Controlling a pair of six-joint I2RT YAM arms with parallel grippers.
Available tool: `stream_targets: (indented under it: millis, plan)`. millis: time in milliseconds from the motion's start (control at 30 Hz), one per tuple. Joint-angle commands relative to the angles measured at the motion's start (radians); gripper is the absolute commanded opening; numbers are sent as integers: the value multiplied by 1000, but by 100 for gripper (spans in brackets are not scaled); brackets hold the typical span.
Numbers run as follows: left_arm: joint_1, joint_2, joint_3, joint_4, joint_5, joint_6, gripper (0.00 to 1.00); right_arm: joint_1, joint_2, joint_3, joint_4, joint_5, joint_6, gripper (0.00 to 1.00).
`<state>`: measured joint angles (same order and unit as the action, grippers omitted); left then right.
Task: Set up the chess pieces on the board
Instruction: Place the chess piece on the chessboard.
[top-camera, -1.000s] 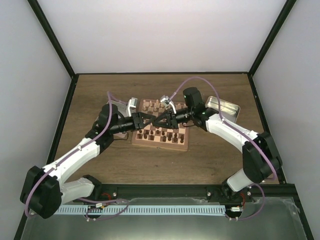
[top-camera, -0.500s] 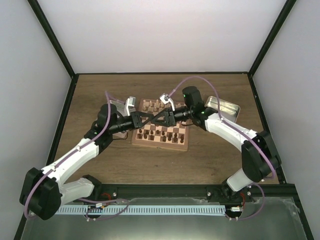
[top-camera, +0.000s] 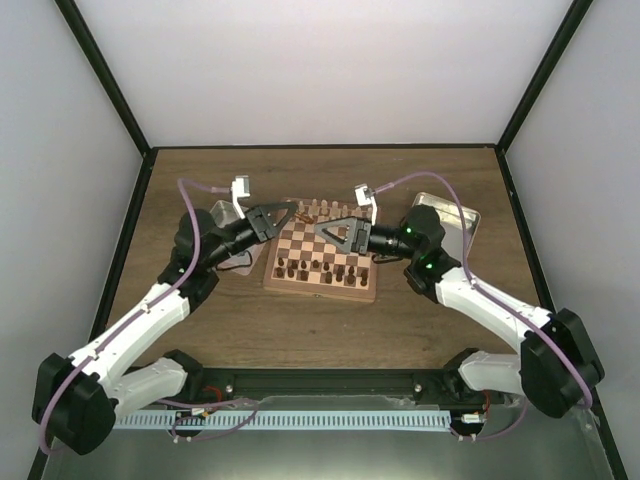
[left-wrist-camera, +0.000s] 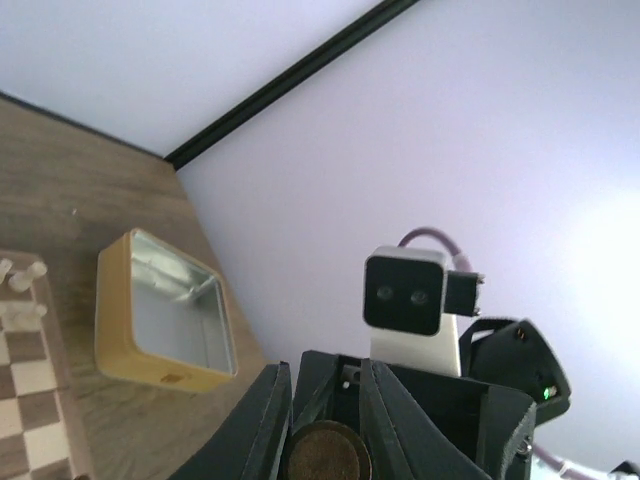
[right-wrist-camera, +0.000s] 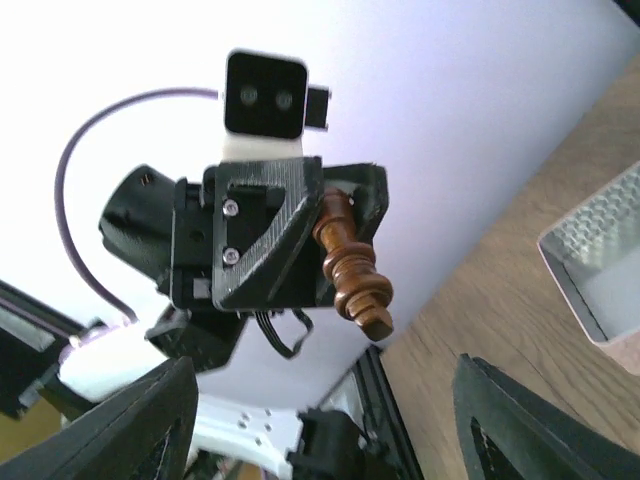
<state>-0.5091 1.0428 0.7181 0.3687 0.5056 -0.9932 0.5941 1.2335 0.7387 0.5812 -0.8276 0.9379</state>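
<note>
Two dark fingers (right-wrist-camera: 262, 238) of the left gripper (top-camera: 286, 213) are pinched narrow on a single dark brown chess piece (right-wrist-camera: 350, 262). The right wrist view shows it as a turned chessman clamped at one end, the rest sticking out slantwise with its narrow head free. In the left wrist view, one round end of it shows as a brown disc low between the fingers. The piece is held up in the air and touches nothing else. From overhead it sits about over the far left corner of the board (top-camera: 312, 242). Facing it across the board is the right gripper (top-camera: 337, 232), its jaws spread wide with nothing between them. Its fingertips (right-wrist-camera: 125, 420) stand far apart at the bottom corners of its own wrist view. Below both grippers, other dark chessmen (top-camera: 320, 270) stand in the near rows of the board, the middle squares are bare, and pale chessmen (top-camera: 316, 209) stand along the far edge. The board lies flat near the middle of the wooden table (top-camera: 200, 330). An open metal tin (top-camera: 455, 215) lies on the table just beyond the board's right side. A second tin (top-camera: 222, 213) lies off the board's left side, partly hidden by the left arm.
</note>
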Motion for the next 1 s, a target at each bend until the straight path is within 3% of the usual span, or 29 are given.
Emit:
stream_targets:
  millis: [0, 167, 567, 867, 967]
  plan:
    - [-1, -33, 21, 139, -64, -73, 4, 26, -29, -18, 192, 181, 252, 72]
    - [-2, -40, 13, 164, -91, -99, 4, 51, -4, -2, 243, 235, 343, 66]
    - [-2, -28, -15, 197, -79, -127, 4, 77, 136, 96, 330, 184, 418, 51]
    - [-2, -24, -32, 197, -82, -122, 4, 93, 184, 137, 371, 155, 443, 31]
    - [-2, -24, -39, 196, -84, -121, 4, 95, 186, 134, 372, 161, 443, 30]
